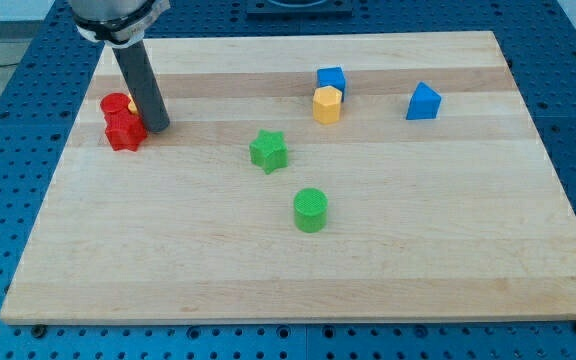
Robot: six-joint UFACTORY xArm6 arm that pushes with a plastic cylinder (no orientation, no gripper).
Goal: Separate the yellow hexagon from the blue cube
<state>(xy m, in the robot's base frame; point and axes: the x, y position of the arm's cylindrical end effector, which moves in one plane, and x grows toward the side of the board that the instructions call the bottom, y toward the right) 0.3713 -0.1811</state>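
The yellow hexagon (327, 104) sits on the wooden board right below the blue cube (331, 79), touching it, at the view's upper middle. My tip (158, 128) rests on the board far to the view's left of them, just right of a red star block (124, 131) and a red cylinder (116, 105). A small bit of a yellow block (132, 103) shows behind the rod.
A blue triangular block (423, 101) lies to the right of the yellow hexagon. A green star (268, 151) and a green cylinder (310, 210) lie in the board's middle. The board's edge (298, 320) borders a blue perforated table.
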